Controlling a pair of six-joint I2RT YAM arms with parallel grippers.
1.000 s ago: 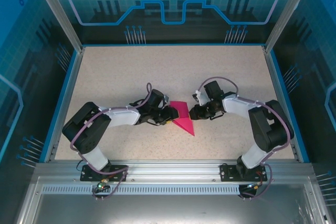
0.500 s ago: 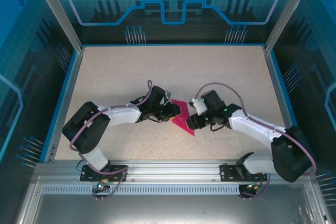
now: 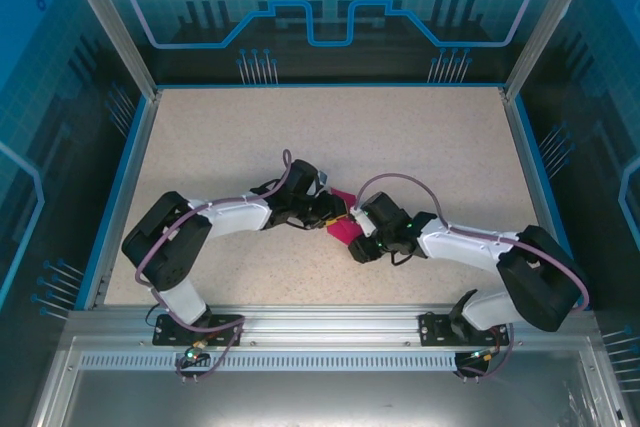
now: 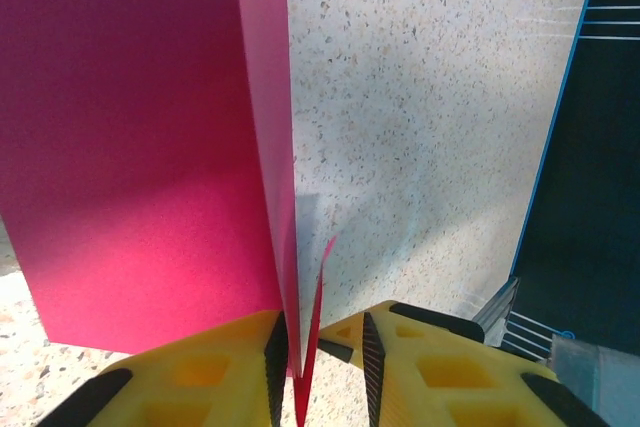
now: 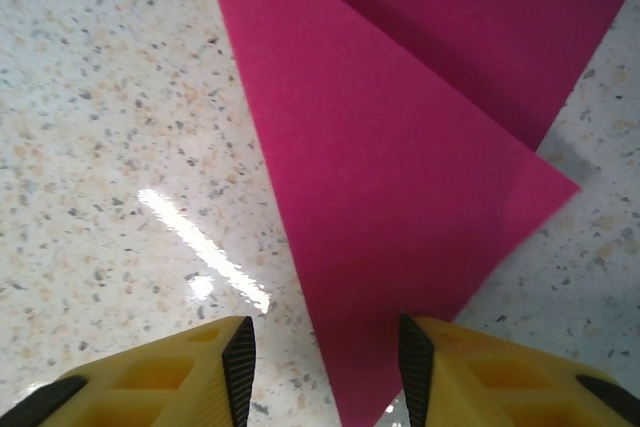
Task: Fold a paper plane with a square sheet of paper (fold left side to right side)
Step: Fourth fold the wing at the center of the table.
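A glazed blue enclosure [image 3: 330,7] surrounds the speckled beige desk [image 3: 220,147], which has a blue rim [image 3: 125,197] along its sides. In the top view the left arm [image 3: 230,217] reaches in from the lower left and the right arm [image 3: 470,242] from the lower right. Both bend toward the middle of the frame, where their wrists nearly meet.

Between them, just below the centre of the top view, is the square sheet of paper [image 3: 340,229], magenta-pink and partly covered by the two wrists. It is no plain flat square now. In the right wrist view one layer lies over another on the desk, and together they narrow to a point at the bottom of the frame. In the left wrist view a broad pink face fills the upper left, and a sharp crease runs down the frame toward the fingers.

The left claw [image 4: 320,357] has its yellow fingers narrowly apart at the bottom of its view, with the creased edge of the paper standing between them. The paper lies against the pad on the left of the frame, and a sliver of gap shows beside the other pad; I cannot tell whether the paper is truly pinched.

The right claw [image 5: 320,347] is spread, its fingers low over the desk. The pointed tip of the paper lies flat between them, close to the pad on the right of the frame.
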